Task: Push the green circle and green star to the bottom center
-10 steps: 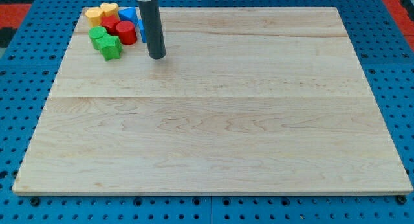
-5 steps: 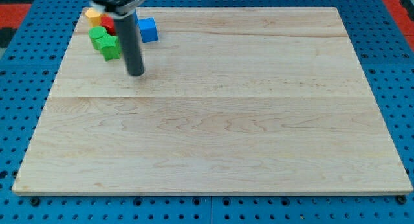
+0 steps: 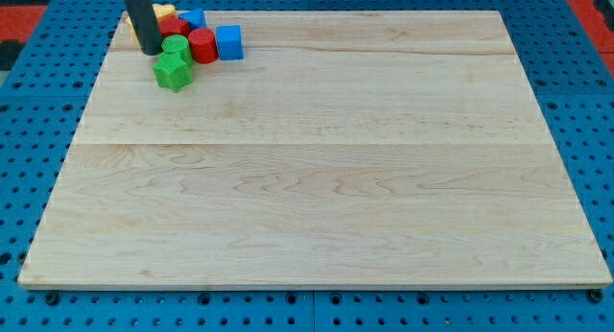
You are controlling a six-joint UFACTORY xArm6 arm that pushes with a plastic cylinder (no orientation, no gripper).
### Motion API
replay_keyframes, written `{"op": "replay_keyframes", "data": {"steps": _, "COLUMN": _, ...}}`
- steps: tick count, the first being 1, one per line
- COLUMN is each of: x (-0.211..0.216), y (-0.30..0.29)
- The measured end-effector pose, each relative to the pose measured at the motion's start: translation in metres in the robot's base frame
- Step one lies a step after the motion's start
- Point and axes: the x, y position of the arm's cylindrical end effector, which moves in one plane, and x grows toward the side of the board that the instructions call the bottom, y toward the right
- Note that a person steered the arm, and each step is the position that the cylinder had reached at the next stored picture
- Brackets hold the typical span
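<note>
Our tip (image 3: pixel 150 50) sits at the worktop's (image 3: pixel 317 188) top-left corner, just left of the green circle (image 3: pixel 175 47), with the green star (image 3: pixel 173 73) just below that circle. There are no fingers on this rig, only the rod, so nothing is clenched or grasped. Both greens lie in a tight cluster: a red cylinder (image 3: pixel 202 45) touches the circle's right, a blue cube (image 3: pixel 228 41) beside it, another blue block (image 3: pixel 194 20) and a yellow block (image 3: pixel 163 12) behind.

Judgement: the greens are far from bottom centre. Best to work from above-left of the pair, pushing down and rightward in short strokes, keeping circle and star together and steering clear of red.
</note>
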Motion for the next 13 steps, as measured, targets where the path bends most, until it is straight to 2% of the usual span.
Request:
{"op": "replay_keyframes", "data": {"steps": 1, "x": -0.005, "y": 0.017}}
{"op": "replay_keyframes", "data": {"steps": 2, "x": 0.006, "y": 0.086}}
{"op": "replay_keyframes", "data": {"steps": 3, "x": 0.082, "y": 0.12}}
{"op": "replay_keyframes", "data": {"steps": 4, "x": 0.124, "y": 0.133}}
{"op": "replay_keyframes", "data": {"steps": 5, "x": 0.09, "y": 0.156}}
{"op": "replay_keyframes", "data": {"steps": 6, "x": 0.047, "y": 0.136}}
{"op": "replay_keyframes", "data": {"steps": 7, "x": 0.015, "y": 0.087}}
{"op": "replay_keyframes", "data": {"steps": 8, "x": 0.012, "y": 0.044}}
{"op": "replay_keyframes", "data": {"steps": 9, "x": 0.045, "y": 0.035}}
{"op": "replay_keyframes", "data": {"steps": 10, "x": 0.086, "y": 0.075}}
{"op": "replay_keyframes", "data": {"steps": 12, "x": 0.178, "y": 0.112}}
{"op": "replay_keyframes", "data": {"steps": 13, "x": 0.188, "y": 0.143}}
